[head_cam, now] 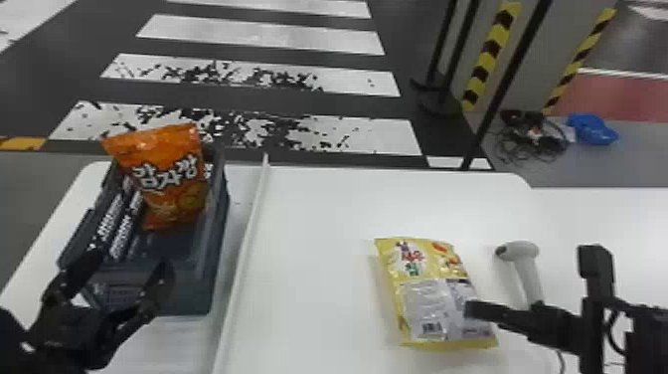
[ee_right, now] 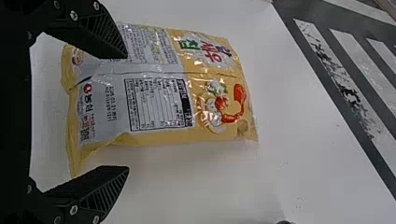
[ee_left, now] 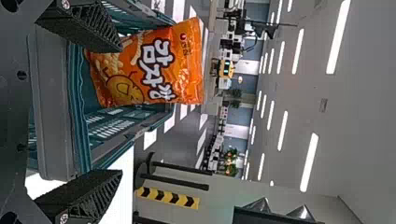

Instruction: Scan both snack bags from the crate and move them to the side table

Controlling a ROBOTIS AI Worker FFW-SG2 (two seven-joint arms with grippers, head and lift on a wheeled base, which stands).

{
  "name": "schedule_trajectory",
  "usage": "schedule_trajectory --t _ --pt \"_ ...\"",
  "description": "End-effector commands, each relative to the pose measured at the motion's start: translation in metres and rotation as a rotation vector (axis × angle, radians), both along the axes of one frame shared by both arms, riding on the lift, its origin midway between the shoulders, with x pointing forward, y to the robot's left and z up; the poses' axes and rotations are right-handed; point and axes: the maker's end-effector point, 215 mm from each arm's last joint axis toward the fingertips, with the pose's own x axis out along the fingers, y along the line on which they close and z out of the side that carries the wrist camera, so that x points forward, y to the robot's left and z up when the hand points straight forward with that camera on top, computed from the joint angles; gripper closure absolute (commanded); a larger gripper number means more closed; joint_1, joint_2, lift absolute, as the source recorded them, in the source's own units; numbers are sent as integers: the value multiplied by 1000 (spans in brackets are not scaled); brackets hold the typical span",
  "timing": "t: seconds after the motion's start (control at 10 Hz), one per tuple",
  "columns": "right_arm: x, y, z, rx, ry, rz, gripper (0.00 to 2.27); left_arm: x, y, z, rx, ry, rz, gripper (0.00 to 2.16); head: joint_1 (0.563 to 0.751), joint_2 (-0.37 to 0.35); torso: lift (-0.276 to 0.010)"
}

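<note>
An orange snack bag (head_cam: 171, 181) stands upright in the dark crate (head_cam: 204, 293) at the left. My left gripper (head_cam: 126, 271) is open over the crate's near end, apart from that bag. In the left wrist view, the orange bag (ee_left: 144, 70) is beyond the open left gripper (ee_left: 121, 110). A yellow snack bag (head_cam: 432, 298) lies on the white table, its printed label and barcode facing up. My right gripper (head_cam: 528, 278) stands open at that bag's right side. In the right wrist view, the yellow bag (ee_right: 154, 88) extends past the open right gripper (ee_right: 127, 112), not gripped.
A white hand scanner (head_cam: 527, 268) is on the table beside the right gripper. A raised white strip (head_cam: 248, 238) runs between the crate and the yellow bag. Another white surface (head_cam: 611, 214) adjoins at the right. Black poles rise behind the table.
</note>
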Motion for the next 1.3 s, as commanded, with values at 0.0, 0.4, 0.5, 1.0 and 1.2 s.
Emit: schedule_trajectory --t 0.0,0.4,0.5,1.0,1.2 --pt "2 -2 -8 -5 15 1 164 0 0 0 -1 0 1 76 695 -125 -99" --pt "2 0 -15 23 28 23 664 0 1 -1 -2 1 5 76 695 -123 -99" --pt "1 -1 -18 16 37 25 1349 0 0 -3 -3 6 3 76 695 -120 -99" --pt "-7 -5 -6 30 57 11 2216 1 1 -1 -2 1 5 76 695 -133 -99" --pt "-10 0 21 52 14 -3 2216 1 1 -1 -2 1 5 76 695 -132 -99"
